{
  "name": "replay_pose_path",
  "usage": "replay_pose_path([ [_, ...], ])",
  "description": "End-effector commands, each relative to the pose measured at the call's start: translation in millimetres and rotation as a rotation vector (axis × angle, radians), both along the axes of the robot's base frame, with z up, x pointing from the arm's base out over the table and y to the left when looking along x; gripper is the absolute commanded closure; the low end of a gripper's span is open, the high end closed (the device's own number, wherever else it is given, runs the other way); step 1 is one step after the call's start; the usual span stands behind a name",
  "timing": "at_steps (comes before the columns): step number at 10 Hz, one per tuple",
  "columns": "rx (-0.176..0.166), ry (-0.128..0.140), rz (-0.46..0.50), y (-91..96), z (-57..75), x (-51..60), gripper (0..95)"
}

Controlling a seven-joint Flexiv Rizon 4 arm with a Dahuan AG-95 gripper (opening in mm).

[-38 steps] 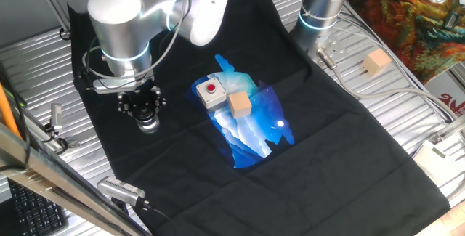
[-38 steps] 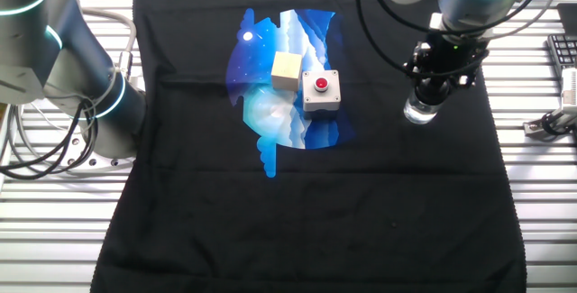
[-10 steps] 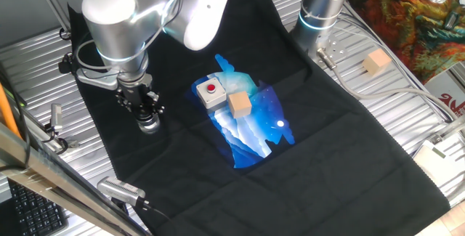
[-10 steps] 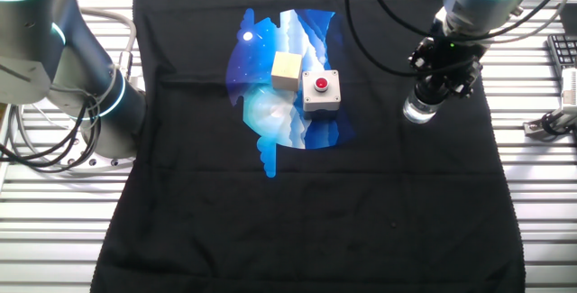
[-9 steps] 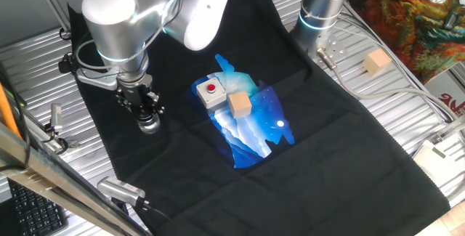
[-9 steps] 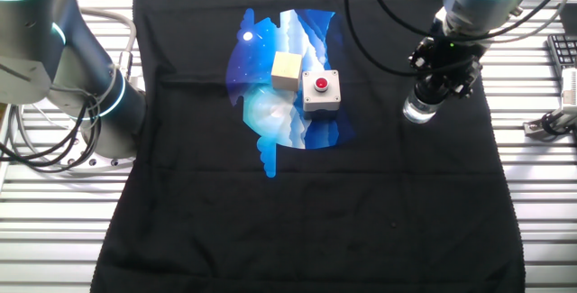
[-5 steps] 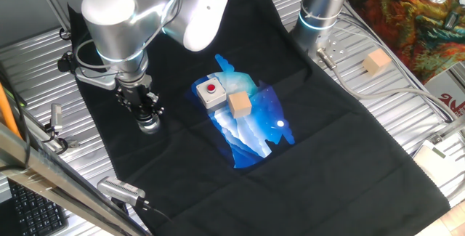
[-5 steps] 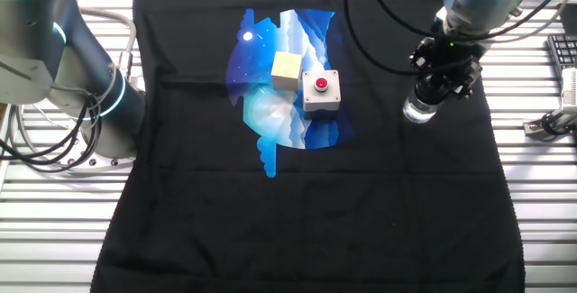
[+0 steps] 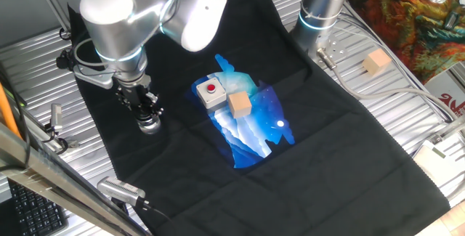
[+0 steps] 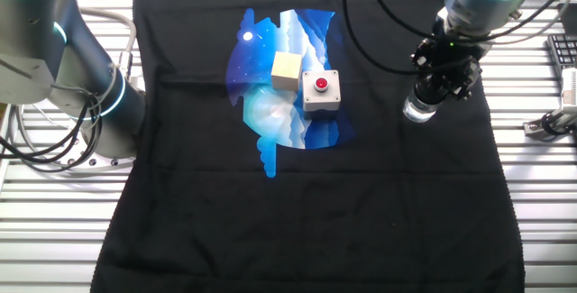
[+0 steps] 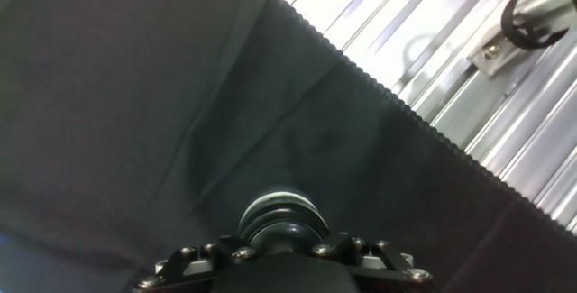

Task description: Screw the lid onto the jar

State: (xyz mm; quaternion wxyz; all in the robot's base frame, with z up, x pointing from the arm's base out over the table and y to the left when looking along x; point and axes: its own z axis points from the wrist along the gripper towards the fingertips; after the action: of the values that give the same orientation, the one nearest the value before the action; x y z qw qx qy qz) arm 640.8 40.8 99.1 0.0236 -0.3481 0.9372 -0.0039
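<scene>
A slatted metal bench [image 9: 407, 112] carries a black cloth [image 10: 297, 212] with a blue-and-white printed patch at its centre. On the patch stand a grey box with a red button [image 10: 321, 91] and a tan wooden cube [image 10: 287, 69], touching or nearly so; a second wooden cube [image 9: 377, 62] lies off the cloth on the bare slats. Near the cloth's edge, well apart from the patch, the jar [image 10: 420, 108] stands upright, its clear glass base visible below the gripper [image 9: 147, 112]. The gripper points straight down onto the jar's mouth. In the hand view a dark round form, taken to be the lid [image 11: 282, 224], sits between the fingers, directly over the jar. The fingers stand well apart around this cap, though the contact itself is hidden by the gripper body.

Progress, as judged: the lid is already placed on the jar and the screwing step appears under way. How tightly it is threaded cannot be told. Remaining: finish the turns, release, and withdraw.
</scene>
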Motion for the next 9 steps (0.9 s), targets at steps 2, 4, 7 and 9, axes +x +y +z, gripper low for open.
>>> replay_pose_path([
  [2,0.013,0.014,-0.033,-0.6,-0.5,0.7,95.0],
  [4,0.011,0.010,-0.039,-0.5,-0.4,0.8,95.0],
  [7,-0.016,0.002,-0.049,-0.6,-0.3,0.9,95.0],
  [9,-0.007,0.007,-0.070,-0.5,-0.3,0.9,95.0],
])
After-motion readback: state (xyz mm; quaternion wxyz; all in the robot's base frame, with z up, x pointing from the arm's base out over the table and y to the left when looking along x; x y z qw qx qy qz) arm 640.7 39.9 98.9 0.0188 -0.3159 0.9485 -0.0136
